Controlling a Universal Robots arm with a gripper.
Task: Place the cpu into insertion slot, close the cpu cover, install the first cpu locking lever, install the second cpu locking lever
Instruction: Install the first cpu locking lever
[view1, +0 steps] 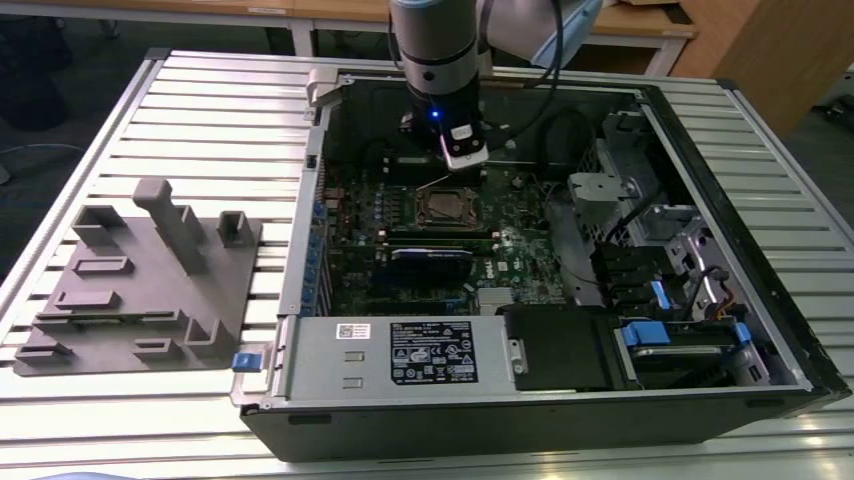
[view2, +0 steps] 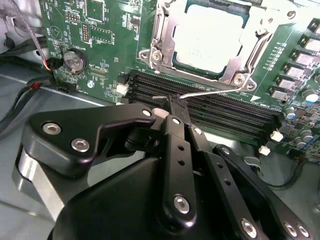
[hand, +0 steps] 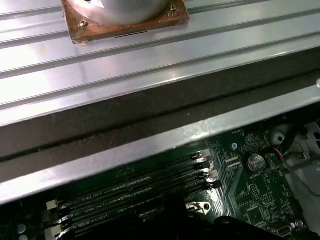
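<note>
We see an open computer case (view1: 561, 400) lying on a ribbed metal tabletop (view1: 214, 110), with the arm (view1: 438, 50) reaching down into it from above. In the second wrist view the pincer (view2: 170, 102) is clenched on a thin silver locking lever (view2: 210, 92), its fingers (view2: 177, 125) pressed together at the tip where the wire-like lever ends. That lever runs up toward the socket's corner and lies over the long black memory slots (view2: 215, 112).

The cpu (view2: 212, 35) sits in the insertion slot (view2: 160, 50), its pale grey top showing through the window of the cpu cover (view2: 252, 42), which lies flat down over it. In the exterior view the same slot (view1: 445, 207) shows just below the pincer (view1: 463, 160), in the middle of the green board (view1: 400, 285).

A round coin battery (view2: 73, 61) lies on the board near the socket's side. In the first wrist view we see the memory slots (hand: 140, 192), the case's metal edge (hand: 150, 147) and the ribbed tabletop (hand: 150, 55) beyond it.

On the tabletop, at the exterior view's left, a grey moulded holder (view1: 140, 290) rests close beside the case.
</note>
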